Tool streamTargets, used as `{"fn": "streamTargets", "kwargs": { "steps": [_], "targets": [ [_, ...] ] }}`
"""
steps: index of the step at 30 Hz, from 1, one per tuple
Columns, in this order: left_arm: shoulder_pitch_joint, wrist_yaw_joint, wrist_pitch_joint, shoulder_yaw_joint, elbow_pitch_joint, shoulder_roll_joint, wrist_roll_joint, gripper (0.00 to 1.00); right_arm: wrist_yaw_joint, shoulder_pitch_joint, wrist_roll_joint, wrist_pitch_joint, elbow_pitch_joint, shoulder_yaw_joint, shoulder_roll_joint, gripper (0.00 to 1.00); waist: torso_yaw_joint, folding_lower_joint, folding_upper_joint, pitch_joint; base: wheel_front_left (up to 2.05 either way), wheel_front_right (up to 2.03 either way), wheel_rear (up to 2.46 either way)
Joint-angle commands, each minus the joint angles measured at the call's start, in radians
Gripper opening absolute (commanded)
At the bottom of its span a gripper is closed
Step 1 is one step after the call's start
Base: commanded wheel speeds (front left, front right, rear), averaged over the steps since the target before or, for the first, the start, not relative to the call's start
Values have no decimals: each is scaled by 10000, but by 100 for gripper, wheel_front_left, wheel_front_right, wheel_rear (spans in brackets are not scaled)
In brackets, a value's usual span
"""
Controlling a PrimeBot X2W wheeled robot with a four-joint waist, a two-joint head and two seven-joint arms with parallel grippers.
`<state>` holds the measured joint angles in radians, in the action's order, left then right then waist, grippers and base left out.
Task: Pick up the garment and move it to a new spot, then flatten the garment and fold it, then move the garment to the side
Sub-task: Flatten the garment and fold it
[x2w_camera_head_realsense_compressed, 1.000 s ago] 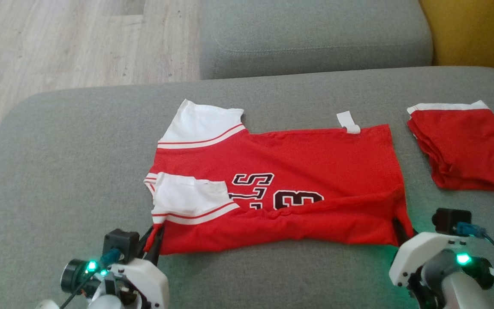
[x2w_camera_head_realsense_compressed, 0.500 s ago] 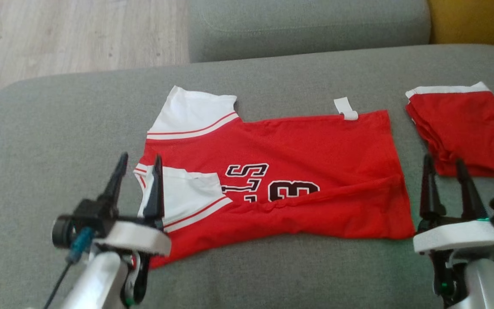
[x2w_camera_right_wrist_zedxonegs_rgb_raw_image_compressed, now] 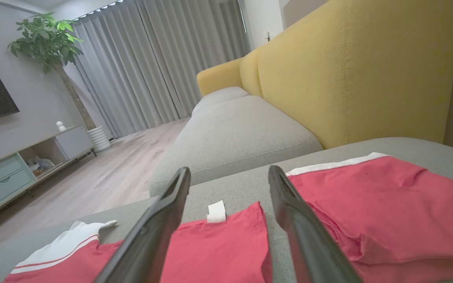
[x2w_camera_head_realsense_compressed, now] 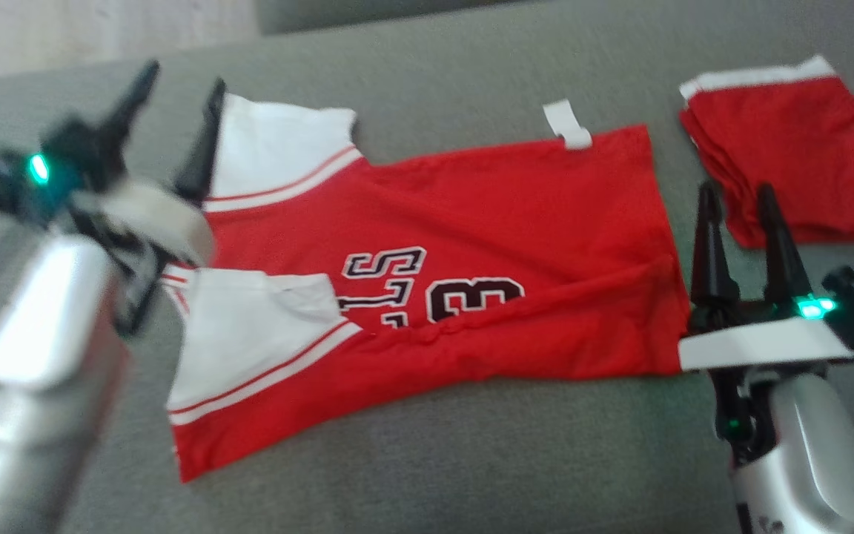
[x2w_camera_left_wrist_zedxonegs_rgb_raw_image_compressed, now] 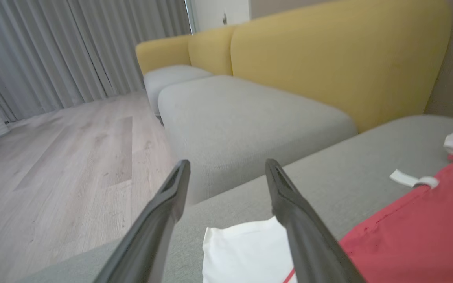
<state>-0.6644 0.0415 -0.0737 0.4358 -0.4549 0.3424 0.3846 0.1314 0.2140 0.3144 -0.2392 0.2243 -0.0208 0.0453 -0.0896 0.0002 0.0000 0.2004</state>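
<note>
The garment (x2w_camera_head_realsense_compressed: 471,222) is a red jersey with white sleeves and dark lettering. It lies flat on the grey sofa seat (x2w_camera_head_realsense_compressed: 434,460), its near edge folded over the number. My left gripper (x2w_camera_head_realsense_compressed: 182,78) is open and raised by the far white sleeve (x2w_camera_left_wrist_zedxonegs_rgb_raw_image_compressed: 242,251), holding nothing. In the left wrist view the left gripper (x2w_camera_left_wrist_zedxonegs_rgb_raw_image_compressed: 226,165) has its fingers spread over that sleeve. My right gripper (x2w_camera_head_realsense_compressed: 737,189) is open and empty just off the jersey's right hem. The right wrist view has the right gripper (x2w_camera_right_wrist_zedxonegs_rgb_raw_image_compressed: 229,171) above the hem of the garment (x2w_camera_right_wrist_zedxonegs_rgb_raw_image_compressed: 218,243).
Folded red shorts (x2w_camera_head_realsense_compressed: 790,148) with a white band lie right of the jersey, close to my right fingers. A second grey cushion (x2w_camera_left_wrist_zedxonegs_rgb_raw_image_compressed: 242,114) and a yellow backrest (x2w_camera_right_wrist_zedxonegs_rgb_raw_image_compressed: 348,70) stand beyond. Wood floor (x2w_camera_left_wrist_zedxonegs_rgb_raw_image_compressed: 73,157) drops off past the seat's left edge.
Both grippers let go of the jersey's near edge, opened and rose. The left one moved toward the far sleeve, the right one along the hem. The camera also shifted.
</note>
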Motion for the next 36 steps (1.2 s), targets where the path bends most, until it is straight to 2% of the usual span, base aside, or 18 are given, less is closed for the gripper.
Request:
{"fn": "streamTargets", "kwargs": {
  "steps": [1, 5, 12, 19, 21, 34, 35, 36],
  "targets": [
    [-931, 265, 487, -214, -116, 610, -75, 100, -7, 416, 138, -139, -406, -375, 49, 100, -542, -2, 0, 648, 0, 0, 0],
    [-2188, 781, 2102, 325, -1315, 1284, 66, 100, -7, 737, 391, -183, -498, -791, 49, 100, -996, -2, 0, 1228, 0, 0, 0],
    [-3406, 886, 3761, 1680, -2496, 2034, 1181, 100, -7, 952, 926, -219, -521, -1094, 49, 100, -1489, -2, 0, 1828, 0, 0, 0],
    [-4070, 889, 4148, 2376, -3441, 2734, 2328, 100, -7, 895, 1329, -223, -801, -1632, 49, 100, -1922, -2, 0, 2141, 0, 0, 0],
    [-4348, 890, 4232, 2427, -3875, 2876, 2653, 100, -7, 870, 1901, -224, -914, -1796, 49, 100, -2093, -2, 0, 2291, 0, 0, 0],
    [-4559, 891, 5175, 3610, -4231, 3244, 3996, 100, -7, 837, 2097, -225, -1129, -1760, 49, 100, -2542, -2, 0, 2590, 0, 0, 0],
    [-4541, 891, 5308, 3725, -4197, 3269, 4122, 84, -7, 829, 2070, -225, -1110, -1714, 49, 100, -2537, -2, 0, 2589, 0, 0, 0],
    [-4529, 891, 5439, 3828, -4144, 3277, 4270, 23, -7, 828, 2032, -225, -1083, -1669, 49, 100, -2518, -2, 0, 2587, 0, 0, 0]
  ]
}}
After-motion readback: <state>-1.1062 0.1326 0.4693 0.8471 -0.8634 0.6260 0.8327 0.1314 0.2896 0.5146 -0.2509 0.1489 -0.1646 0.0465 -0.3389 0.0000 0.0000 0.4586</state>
